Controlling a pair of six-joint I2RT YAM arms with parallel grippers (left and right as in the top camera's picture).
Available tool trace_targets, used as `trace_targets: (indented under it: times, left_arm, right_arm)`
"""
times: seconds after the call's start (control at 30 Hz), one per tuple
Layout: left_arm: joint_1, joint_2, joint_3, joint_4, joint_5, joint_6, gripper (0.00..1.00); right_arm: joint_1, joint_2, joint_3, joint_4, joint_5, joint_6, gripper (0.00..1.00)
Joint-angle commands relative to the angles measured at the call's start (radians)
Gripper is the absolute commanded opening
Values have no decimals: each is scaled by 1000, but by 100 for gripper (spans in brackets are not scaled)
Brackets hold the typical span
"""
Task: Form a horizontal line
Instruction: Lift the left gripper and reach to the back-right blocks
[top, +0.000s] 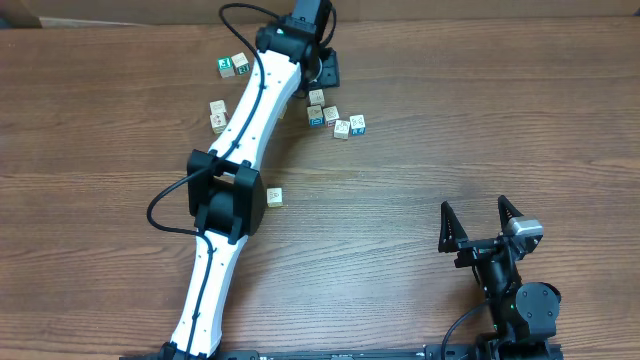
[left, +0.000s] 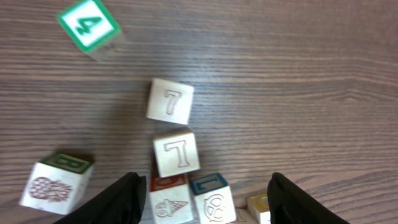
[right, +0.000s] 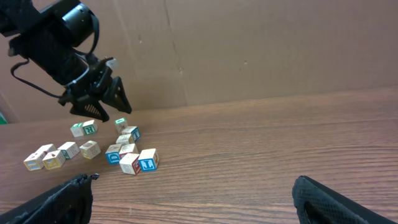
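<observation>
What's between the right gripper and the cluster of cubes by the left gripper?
Only bare table, seen in the overhead view: nothing lies between the right gripper and the cluster of cubes.

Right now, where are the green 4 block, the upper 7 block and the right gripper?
green 4 block (left: 87, 25), left wrist view, on its printed top face.
upper 7 block (left: 170, 101), left wrist view, on the engraved 7.
right gripper (top: 474, 207), overhead view, midway between its fingertips.
</observation>
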Motion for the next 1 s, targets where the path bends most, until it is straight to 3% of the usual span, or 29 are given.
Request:
trace_targets:
  times: [0.0, 0.2, 0.63, 0.73, 0.97]
  left_arm:
    - [-21, 54, 11, -6, -33, -19, 61]
    - [-28, 72, 11, -32, -131, -82, 62]
    - [-32, 103, 11, -17, -158, -100, 60]
    - [-32, 108, 11, -6, -159, -100, 54]
    - [-35, 147, 11, 6, -174, -93, 56]
  right_arm:
    - [-5, -8, -10, 5, 6, -4, 100]
    - [-5, -8, -10, 5, 6, -4, 100]
    - [-5, -8, -10, 5, 6, -4, 100]
    - [-5, -8, -10, 5, 6, -4, 100]
    - [-5, -8, -10, 5, 6, -4, 100]
